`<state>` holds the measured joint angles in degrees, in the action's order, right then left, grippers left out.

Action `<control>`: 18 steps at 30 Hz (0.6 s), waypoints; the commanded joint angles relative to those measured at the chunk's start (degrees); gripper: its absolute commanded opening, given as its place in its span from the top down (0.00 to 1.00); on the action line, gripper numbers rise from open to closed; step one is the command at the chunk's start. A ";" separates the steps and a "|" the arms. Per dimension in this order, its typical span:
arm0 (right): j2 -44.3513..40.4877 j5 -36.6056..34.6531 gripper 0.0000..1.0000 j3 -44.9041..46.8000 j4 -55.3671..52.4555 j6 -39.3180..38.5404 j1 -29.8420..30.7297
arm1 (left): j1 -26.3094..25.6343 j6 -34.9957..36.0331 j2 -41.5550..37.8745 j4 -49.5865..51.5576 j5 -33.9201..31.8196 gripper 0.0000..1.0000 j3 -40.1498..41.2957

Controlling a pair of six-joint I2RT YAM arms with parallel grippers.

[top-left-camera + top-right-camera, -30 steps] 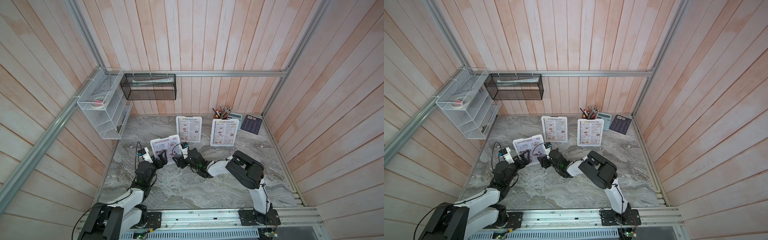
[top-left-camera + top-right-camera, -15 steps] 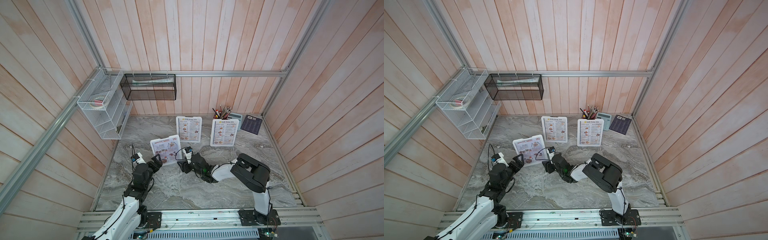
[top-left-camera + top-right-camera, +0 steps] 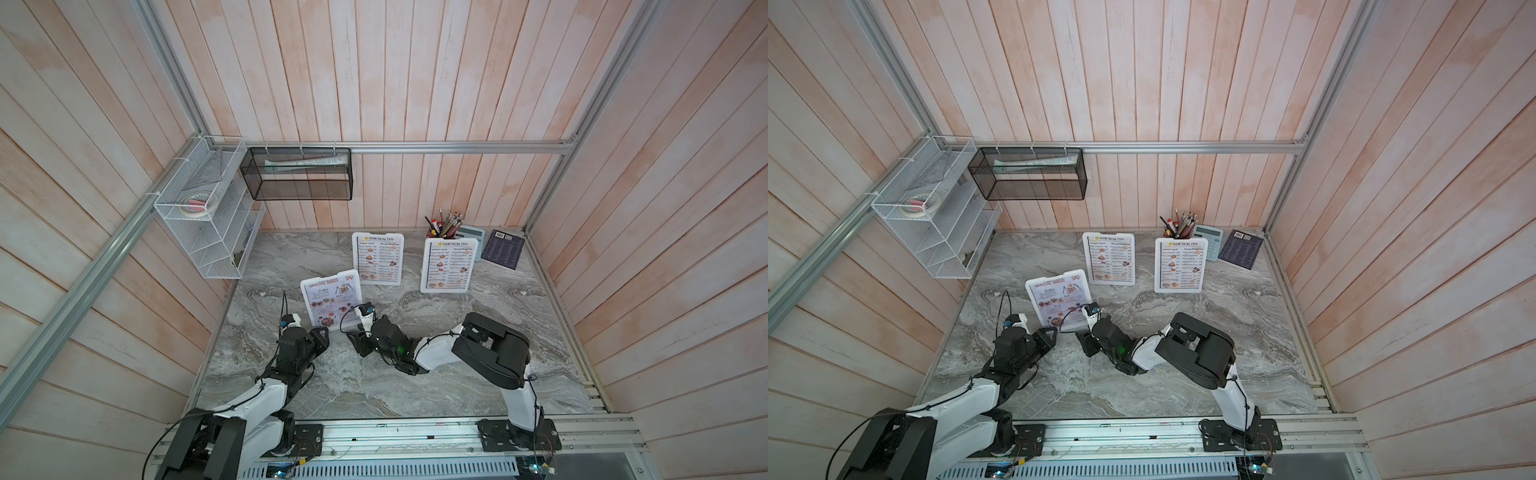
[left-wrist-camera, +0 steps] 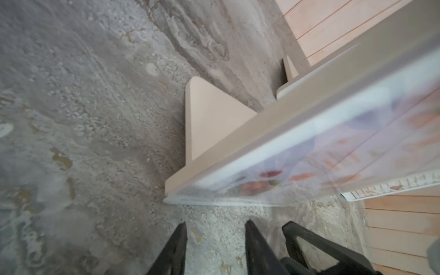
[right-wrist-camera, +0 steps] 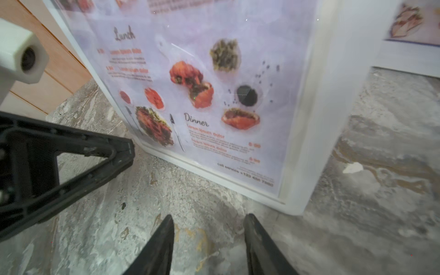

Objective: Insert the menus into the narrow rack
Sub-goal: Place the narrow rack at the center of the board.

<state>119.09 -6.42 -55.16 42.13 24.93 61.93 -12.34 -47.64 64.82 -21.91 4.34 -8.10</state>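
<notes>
Colourful menu (image 5: 202, 95) upright, left hand (image 4: 215, 223), right hand (image 5: 209, 216) near its base

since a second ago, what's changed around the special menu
The left end effector and the right end effector both drew back from the Special Menu toward the robot's near edge. Each now shows parted jaws with nothing between them. The Special Menu stands where it was, and the Dim Sum Inn menus are unmoved.

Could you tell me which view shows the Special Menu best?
Right wrist view: the Special Menu fills it, headings legible. Left wrist view shows its edge obliquely, blurred; both top views show it upright but small.
</notes>
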 commanded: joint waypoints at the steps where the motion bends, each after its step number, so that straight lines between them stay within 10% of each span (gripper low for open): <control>1: 2.64 1.25 0.55 -2.31 -0.59 1.81 -1.77 | 0.15 1.39 4.52 -7.48 1.35 0.61 -2.45; 18: 12.47 4.65 0.57 -17.36 -8.34 1.15 -5.68 | 7.31 2.55 20.03 -10.70 -0.74 0.59 -14.06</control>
<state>129.23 -2.85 -70.08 38.09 25.89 57.04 -6.37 -46.52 83.00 -31.38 2.90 -20.18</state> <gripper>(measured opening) 0.434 0.405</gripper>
